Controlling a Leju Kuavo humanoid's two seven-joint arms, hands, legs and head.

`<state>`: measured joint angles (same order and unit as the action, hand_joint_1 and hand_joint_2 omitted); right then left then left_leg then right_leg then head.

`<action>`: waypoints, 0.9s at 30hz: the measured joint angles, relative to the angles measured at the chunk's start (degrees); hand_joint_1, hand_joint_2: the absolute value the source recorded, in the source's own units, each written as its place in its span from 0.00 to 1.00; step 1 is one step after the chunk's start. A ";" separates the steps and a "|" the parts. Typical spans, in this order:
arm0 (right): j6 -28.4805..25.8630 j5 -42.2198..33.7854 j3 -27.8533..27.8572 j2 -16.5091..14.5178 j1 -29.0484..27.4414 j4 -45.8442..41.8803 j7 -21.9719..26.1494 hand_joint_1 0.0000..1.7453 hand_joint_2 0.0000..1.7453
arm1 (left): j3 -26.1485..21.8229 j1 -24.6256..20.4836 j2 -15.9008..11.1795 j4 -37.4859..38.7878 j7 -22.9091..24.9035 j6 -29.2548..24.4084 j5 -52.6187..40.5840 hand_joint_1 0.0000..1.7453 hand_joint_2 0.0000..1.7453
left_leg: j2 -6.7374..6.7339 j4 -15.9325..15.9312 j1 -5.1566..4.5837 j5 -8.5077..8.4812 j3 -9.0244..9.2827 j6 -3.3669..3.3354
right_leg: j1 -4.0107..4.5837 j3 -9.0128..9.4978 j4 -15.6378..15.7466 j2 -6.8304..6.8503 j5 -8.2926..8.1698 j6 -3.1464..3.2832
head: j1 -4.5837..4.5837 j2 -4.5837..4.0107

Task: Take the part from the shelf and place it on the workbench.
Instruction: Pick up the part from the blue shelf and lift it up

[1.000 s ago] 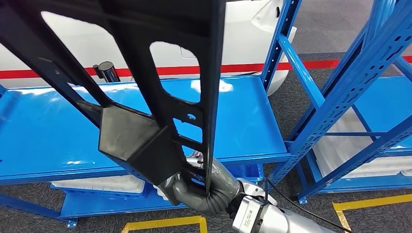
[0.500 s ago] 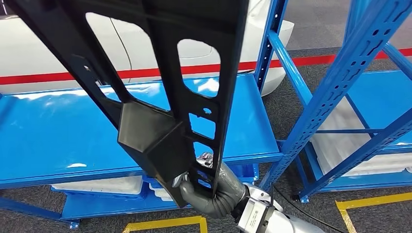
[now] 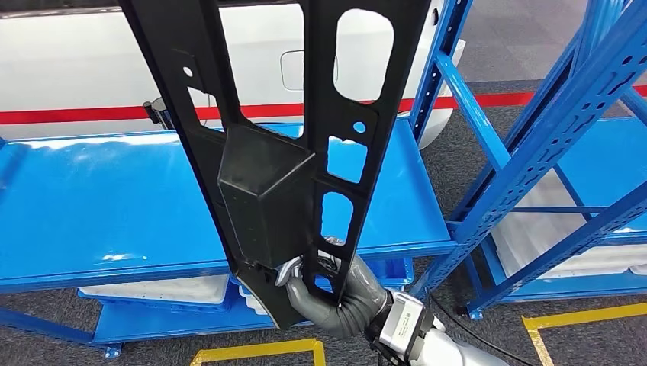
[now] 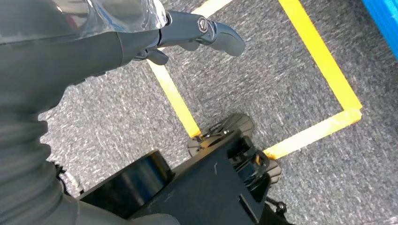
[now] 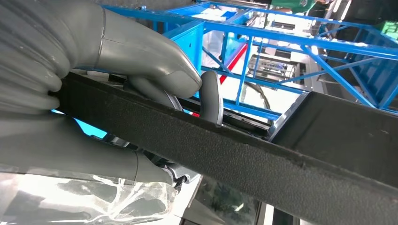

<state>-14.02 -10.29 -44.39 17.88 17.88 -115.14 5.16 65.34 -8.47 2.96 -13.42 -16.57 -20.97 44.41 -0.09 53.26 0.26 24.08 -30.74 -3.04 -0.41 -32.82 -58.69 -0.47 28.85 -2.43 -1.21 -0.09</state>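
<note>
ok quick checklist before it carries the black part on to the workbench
1. Right hand grips the black part at its lower end: ok.
2. Part lifted off the blue shelf: ok.
3. Part away from the blue upright: cannot tell, they look close.
4. Left hand free, holding nothing: ok.
5. Workbench in sight: not ok.

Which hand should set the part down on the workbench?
Right. The right hand already grips the black part at its lower end; the left hand hangs over the floor holding nothing.
</note>
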 joint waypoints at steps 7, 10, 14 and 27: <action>-0.03 -0.62 0.16 0.11 -0.18 -0.01 0.03 1.00 1.00 | -0.03 0.19 0.04 0.00 0.26 0.10 0.00 0.00 1.00 | -2.13 0.16 -0.14 0.59 0.60 -0.16 | -0.18 -2.73 -4.75 1.79 -0.96 -0.30 | -0.03 0.00; -0.01 -0.97 0.18 0.11 0.16 -0.01 0.16 1.00 1.00 | -0.07 0.18 0.04 0.00 0.63 0.17 -0.01 0.00 1.00 | -3.31 0.66 -0.64 1.24 0.81 0.60 | 0.19 1.05 3.55 3.73 -3.45 0.29 | 0.02 0.00; 0.03 -1.20 0.19 0.11 0.22 -0.02 0.32 1.00 1.00 | -0.07 0.12 0.02 0.00 1.23 0.70 -0.02 0.00 1.00 | -3.33 2.62 -0.40 2.96 0.14 1.65 | -0.03 0.77 3.89 1.54 -3.68 1.34 | 0.07 0.00; 0.00 -1.27 0.19 0.10 0.17 -0.03 0.99 1.00 1.00 | -0.06 0.38 -0.03 0.00 2.14 1.18 -0.08 0.00 1.00 | 3.11 1.28 0.09 1.33 0.00 0.94 | -0.08 0.45 3.93 -5.39 -4.15 0.76 | 0.05 0.00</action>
<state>-14.02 -11.57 -44.19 17.98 18.05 -115.16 6.15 65.28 -8.09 2.92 -13.42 -14.43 -19.79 44.33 3.02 54.54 0.35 25.41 -30.74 -2.10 -0.49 -32.36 -54.75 -5.87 24.70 -1.67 -1.16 -0.09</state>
